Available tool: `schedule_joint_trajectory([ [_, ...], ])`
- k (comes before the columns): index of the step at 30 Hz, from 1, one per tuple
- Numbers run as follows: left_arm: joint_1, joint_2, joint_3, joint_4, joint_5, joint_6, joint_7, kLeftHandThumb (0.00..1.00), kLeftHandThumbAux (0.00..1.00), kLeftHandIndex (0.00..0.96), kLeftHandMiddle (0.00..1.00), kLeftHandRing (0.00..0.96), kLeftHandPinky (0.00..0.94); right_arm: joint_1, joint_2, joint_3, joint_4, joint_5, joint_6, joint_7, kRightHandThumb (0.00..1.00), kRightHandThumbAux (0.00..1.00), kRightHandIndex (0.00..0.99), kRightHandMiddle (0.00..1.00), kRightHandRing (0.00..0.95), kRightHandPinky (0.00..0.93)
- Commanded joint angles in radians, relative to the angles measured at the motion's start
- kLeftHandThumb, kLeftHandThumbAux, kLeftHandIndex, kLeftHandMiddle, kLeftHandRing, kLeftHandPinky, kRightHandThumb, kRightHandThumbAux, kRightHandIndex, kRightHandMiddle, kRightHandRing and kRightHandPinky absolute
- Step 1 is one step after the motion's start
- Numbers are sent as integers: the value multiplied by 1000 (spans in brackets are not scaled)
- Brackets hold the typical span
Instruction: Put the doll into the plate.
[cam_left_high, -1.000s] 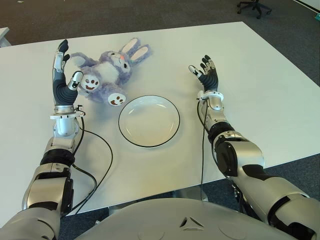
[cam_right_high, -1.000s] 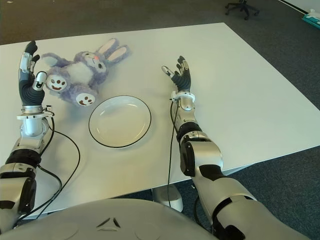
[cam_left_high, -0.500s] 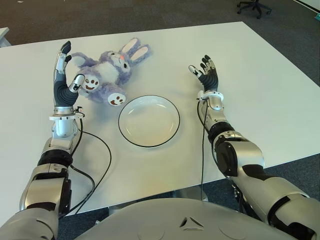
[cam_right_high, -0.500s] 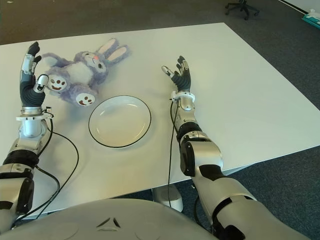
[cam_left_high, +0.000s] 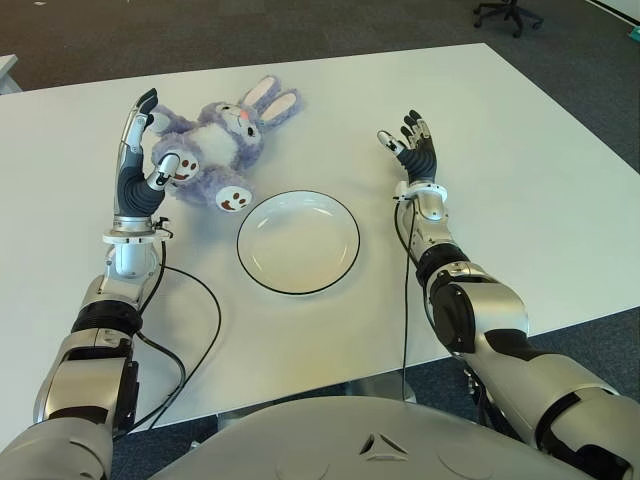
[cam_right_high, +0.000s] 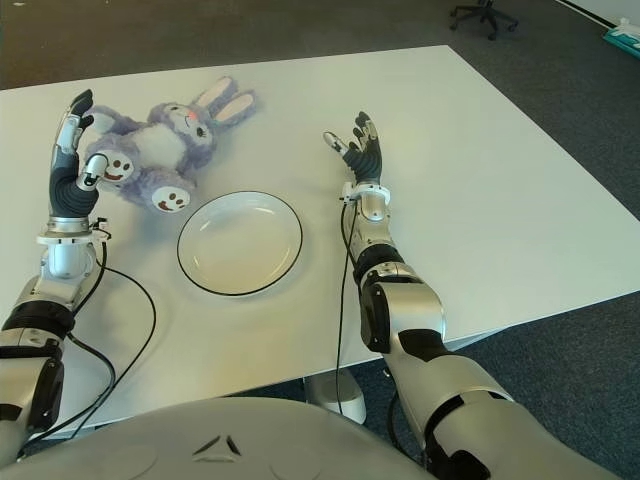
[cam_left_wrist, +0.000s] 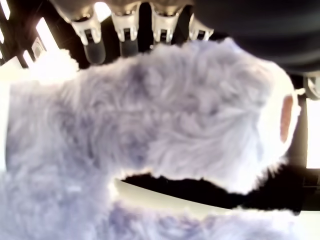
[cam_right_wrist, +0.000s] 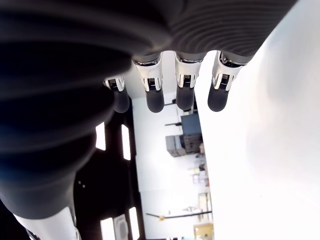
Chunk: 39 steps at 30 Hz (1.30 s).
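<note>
White table (cam_left_high: 520, 150) — doll (cam_left_high: 215, 140) against left hand (cam_left_high: 138, 180)

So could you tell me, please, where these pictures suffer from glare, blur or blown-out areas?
Left wrist view: the doll fills the frame, soft and blown out at its pale edges. Right wrist view: the table glares white behind the right hand's fingers. Eye views: evenly lit.

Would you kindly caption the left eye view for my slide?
Open left hand reaching the plush doll beside the empty plate; right hand open.

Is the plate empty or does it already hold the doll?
Empty. The plate shows only its bare white inside; the purple bunny doll lies on the table behind it.
</note>
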Motion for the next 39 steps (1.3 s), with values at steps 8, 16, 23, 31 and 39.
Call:
schedule_joint_trajectory([
  [8, 335, -113, -71, 192, 79, 85, 75, 316, 88, 0, 0, 0, 0, 103, 12, 11, 70, -24, 45, -2, 123, 759, 57, 44, 37, 79],
  [16, 330, -100, -79, 192, 107, 101, 111, 384, 101, 0, 0, 0, 0, 100, 15, 8, 70, -23, 43, -4, 124, 760, 55, 41, 36, 78],
  [23, 328, -90, -80, 190, 114, 109, 118, 434, 106, 0, 0, 0, 0, 98, 17, 4, 71, -19, 44, -4, 119, 758, 56, 42, 36, 79],
  [31, 327, -72, -70, 191, 120, 124, 126, 441, 96, 0, 0, 0, 0, 95, 20, 3, 72, -18, 48, -5, 115, 759, 59, 48, 39, 82],
  [39, 319, -48, -75, 180, 139, 122, 158, 444, 91, 0, 0, 0, 0, 93, 18, 4, 72, -19, 46, 2, 130, 772, 62, 44, 37, 78],
])
